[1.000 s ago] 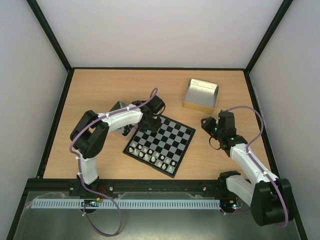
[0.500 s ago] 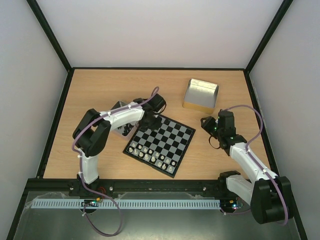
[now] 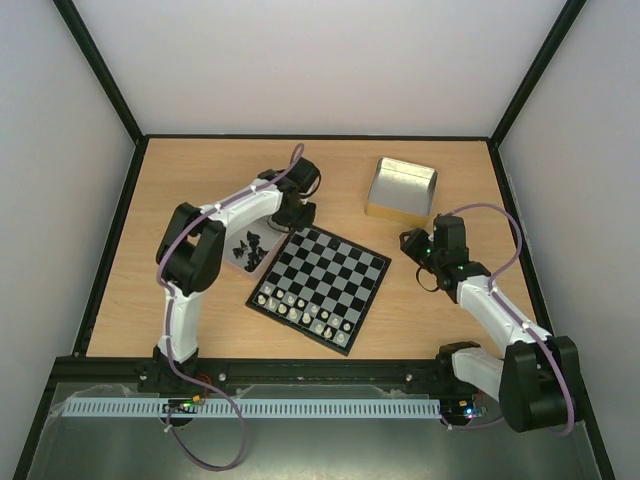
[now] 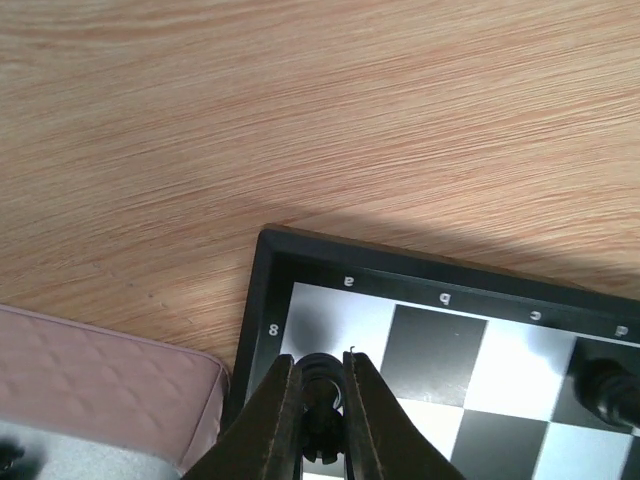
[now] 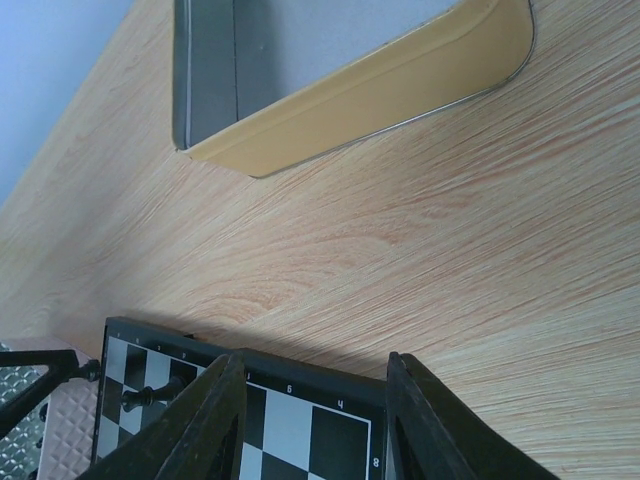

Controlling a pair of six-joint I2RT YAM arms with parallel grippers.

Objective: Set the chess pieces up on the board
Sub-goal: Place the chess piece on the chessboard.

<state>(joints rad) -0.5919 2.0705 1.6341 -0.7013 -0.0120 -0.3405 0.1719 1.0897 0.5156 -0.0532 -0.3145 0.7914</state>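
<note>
Now: left tool [image 4: 318,372] pinching tiny black chess piece [image 4: 320,395] over corner square of small black-and-grey checked board [image 4: 262,300]. Lower straight, centre on square, release gently, avoid tipping. Right tool [image 5: 312,400] spread, empty, near board.

the top view looks down from high above the near edge over the whole light wooden table [image 3: 200,180]. the left wrist view hangs close above the far left corner of the black-and-grey checked board [image 4: 440,340]; the right wrist view, low, faces far and left toward the board's far right corner.
</note>
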